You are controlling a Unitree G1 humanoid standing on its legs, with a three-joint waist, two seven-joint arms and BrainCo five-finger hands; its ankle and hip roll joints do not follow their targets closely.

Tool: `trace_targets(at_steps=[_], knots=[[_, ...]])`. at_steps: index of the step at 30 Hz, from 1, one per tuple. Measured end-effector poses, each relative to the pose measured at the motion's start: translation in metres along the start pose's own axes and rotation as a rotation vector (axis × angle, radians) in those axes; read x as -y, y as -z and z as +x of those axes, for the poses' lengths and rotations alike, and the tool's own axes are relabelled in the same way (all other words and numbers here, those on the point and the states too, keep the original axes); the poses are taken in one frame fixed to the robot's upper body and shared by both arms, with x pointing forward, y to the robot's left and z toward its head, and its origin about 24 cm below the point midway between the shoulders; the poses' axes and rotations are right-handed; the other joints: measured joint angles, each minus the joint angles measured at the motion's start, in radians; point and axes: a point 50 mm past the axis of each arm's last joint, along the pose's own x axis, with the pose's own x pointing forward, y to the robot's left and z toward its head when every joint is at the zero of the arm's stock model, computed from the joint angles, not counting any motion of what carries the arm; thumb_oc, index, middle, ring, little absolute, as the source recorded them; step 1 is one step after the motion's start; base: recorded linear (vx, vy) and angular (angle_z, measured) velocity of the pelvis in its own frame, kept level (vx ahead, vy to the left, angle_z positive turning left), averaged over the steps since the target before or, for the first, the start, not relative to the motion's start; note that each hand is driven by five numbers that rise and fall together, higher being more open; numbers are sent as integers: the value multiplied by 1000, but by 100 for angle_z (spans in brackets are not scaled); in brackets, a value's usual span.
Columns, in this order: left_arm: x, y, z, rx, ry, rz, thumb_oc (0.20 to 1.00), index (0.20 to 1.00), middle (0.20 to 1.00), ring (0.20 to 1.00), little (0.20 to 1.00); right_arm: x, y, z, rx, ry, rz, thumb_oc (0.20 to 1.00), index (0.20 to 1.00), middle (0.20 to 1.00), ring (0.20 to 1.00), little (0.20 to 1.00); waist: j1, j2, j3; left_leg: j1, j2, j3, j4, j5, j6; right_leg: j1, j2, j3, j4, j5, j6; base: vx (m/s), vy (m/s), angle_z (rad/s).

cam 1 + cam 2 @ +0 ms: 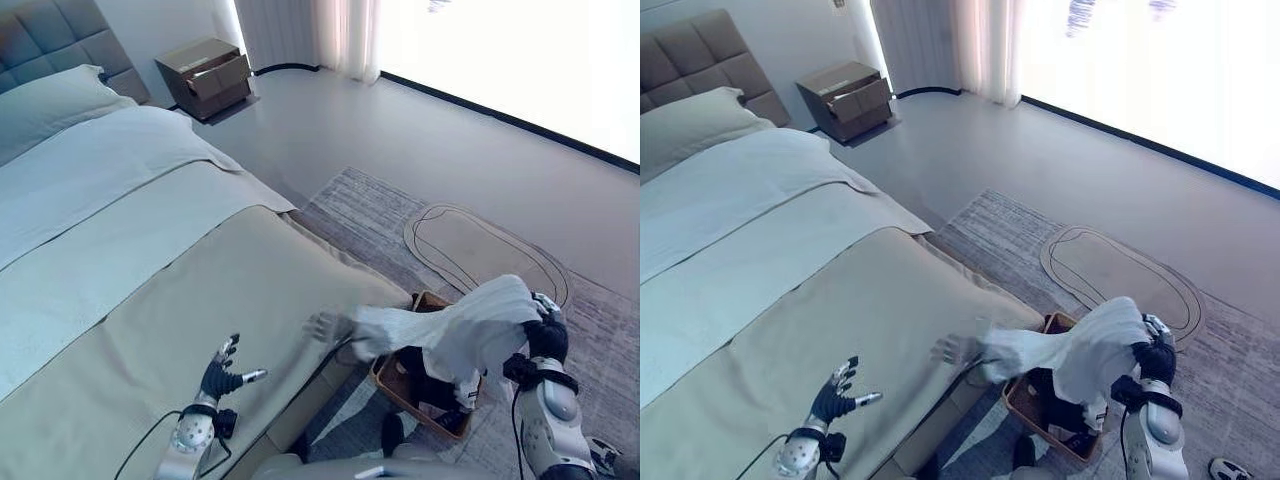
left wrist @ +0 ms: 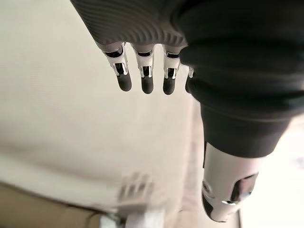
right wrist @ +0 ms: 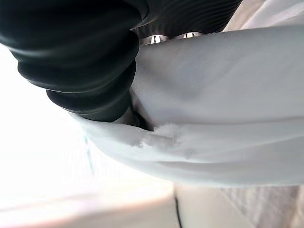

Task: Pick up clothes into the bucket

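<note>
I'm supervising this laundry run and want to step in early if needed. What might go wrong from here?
1. The white garment hangs from the right hand above the basket, but one end trails out onto the bed; released now, that end may stay draped outside.
2. The basket already holds dark clothes, so the garment might pile up and slide over the rim.

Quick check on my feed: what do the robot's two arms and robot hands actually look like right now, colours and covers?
Both arms are silver-grey tubes. The left robot hand has silver fingers with dark rounded tips and a dark ribbed cover over its back and wrist. The right robot hand has the same dark ribbed, bellows-like cover at the wrist, above a silver-grey forearm.
</note>
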Motion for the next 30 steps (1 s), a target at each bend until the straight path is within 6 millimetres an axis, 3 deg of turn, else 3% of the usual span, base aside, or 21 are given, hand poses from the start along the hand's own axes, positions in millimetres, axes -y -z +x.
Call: trace_targets(at_steps=[3, 10, 19, 30], knots=[[0, 11, -4, -52, -28, -13, 1000, 1000, 1000, 1000, 1000, 7, -5, 2, 30, 45, 20, 200, 200, 200, 200, 200, 2, -3, 1, -1, 0, 11, 0, -2, 2, -6, 0, 10, 0, 0, 0, 23, 10, -9], [-7, 12, -6, -44, -84, -47, 1000, 1000, 1000, 1000, 1000, 18, -18, 5, 92, 125, 34, 200, 200, 200, 200, 200, 4, -4, 2, -3, -2, 16, -1, -8, 5, -11, -2, 14, 0, 2, 4, 12, 6, -2], [-10, 13, -7, -48, -151, -116, 1000, 1000, 1000, 1000, 1000, 27, -77, 1, 383, 146, 87, 200, 200, 200, 200, 200, -16, -9, 5, -6, -6, 19, 2, -5, 0, -16, -6, 17, 0, 2, 4, 6, 0, 0], [-8, 14, -7, -57, -175, -144, 1000, 1000, 1000, 1000, 1000, 29, -76, -1, 379, 149, 120, 200, 200, 200, 200, 200, -39, -17, 10, -2, -5, 36, 1, -11, 6, -21, -5, 30, 0, 2, 4, 5, 1, -4]])
